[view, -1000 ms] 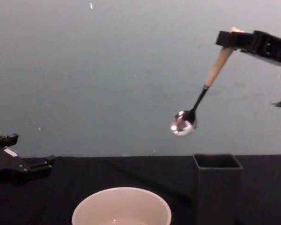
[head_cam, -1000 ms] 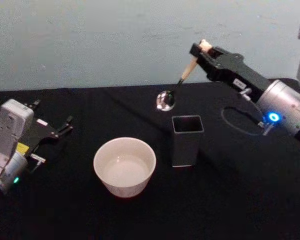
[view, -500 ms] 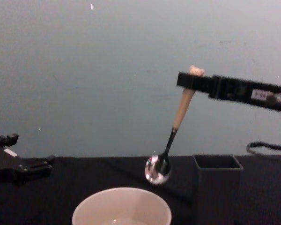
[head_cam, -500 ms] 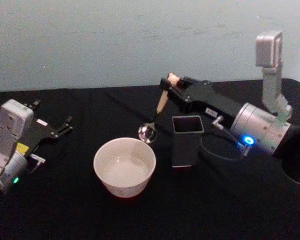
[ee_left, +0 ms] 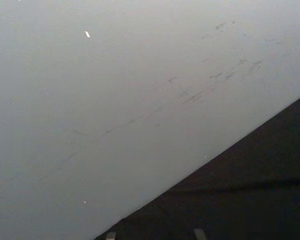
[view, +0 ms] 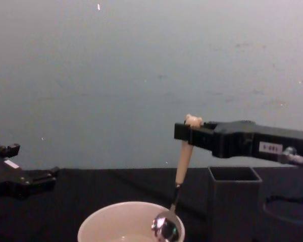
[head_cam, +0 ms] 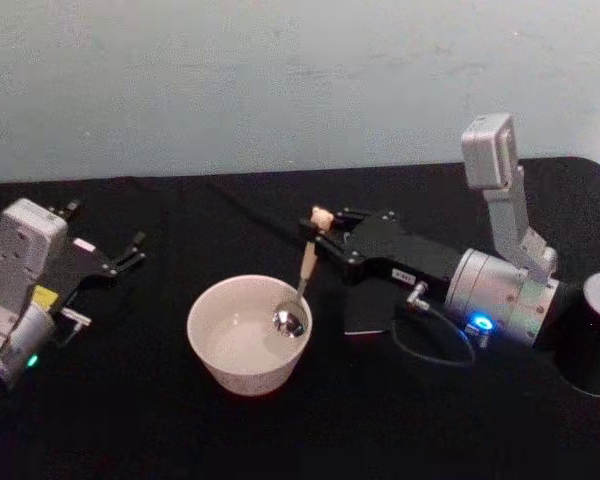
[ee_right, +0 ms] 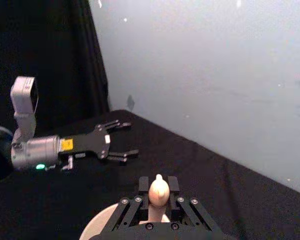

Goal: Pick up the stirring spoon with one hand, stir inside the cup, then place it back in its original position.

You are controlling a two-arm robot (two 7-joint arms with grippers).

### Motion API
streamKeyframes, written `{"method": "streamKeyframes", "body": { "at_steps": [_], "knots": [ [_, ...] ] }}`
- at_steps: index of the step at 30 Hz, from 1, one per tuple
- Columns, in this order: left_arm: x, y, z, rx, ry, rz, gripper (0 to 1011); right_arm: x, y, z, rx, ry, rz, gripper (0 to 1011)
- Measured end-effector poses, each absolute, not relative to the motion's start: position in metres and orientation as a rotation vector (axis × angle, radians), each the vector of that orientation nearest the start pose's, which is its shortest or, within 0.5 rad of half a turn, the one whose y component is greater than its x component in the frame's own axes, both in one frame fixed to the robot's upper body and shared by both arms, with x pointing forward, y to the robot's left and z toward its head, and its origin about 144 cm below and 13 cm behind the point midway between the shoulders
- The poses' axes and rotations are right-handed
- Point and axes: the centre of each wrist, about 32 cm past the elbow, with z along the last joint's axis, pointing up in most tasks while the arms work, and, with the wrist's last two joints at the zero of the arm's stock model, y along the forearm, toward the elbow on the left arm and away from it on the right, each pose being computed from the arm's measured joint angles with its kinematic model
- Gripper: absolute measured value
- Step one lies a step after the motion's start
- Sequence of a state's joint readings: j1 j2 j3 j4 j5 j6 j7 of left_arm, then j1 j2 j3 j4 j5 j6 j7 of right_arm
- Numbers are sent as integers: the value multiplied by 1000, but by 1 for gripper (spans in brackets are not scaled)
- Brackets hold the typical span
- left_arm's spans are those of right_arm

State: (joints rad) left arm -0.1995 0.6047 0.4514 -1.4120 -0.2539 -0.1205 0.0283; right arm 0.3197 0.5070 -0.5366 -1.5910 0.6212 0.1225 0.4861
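Note:
My right gripper [head_cam: 318,226] is shut on the top of the stirring spoon's beige handle [head_cam: 308,262], just under its small bear head [ee_right: 158,189]. The spoon hangs nearly upright, and its shiny bowl [head_cam: 290,320] sits inside the cream-white cup [head_cam: 220,305] on the cup's right side. In the chest view the right gripper [view: 190,133] holds the spoon [view: 182,161] with its bowl [view: 164,228] at the rim of the cup [view: 106,224]. My left gripper [head_cam: 130,252] rests open at the far left of the table, well clear of the cup.
A dark grey square holder [view: 234,201] stands just right of the cup, partly under my right arm [head_cam: 495,290]. A black cloth covers the table [head_cam: 180,420]. A dark round object [head_cam: 595,330] sits at the right edge. A pale wall rises behind.
My right gripper has come down and to the left with the spoon. The spoon's bowl has gone from above and beside the holder to inside the cup. The left arm has stayed still.

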Motion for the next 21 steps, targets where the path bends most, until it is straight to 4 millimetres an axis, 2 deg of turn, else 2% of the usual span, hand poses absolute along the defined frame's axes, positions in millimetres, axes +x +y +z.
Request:
{"method": "streamKeyframes", "body": {
  "at_steps": [10,21],
  "knots": [
    [489,310,1140,304,-285,1248,1001,501,-215,1201,-62,64,-556,215],
    [489,310,1140,304,-285,1248,1001,495,-192,1194,-86,68,-492,215]
  ]
}}
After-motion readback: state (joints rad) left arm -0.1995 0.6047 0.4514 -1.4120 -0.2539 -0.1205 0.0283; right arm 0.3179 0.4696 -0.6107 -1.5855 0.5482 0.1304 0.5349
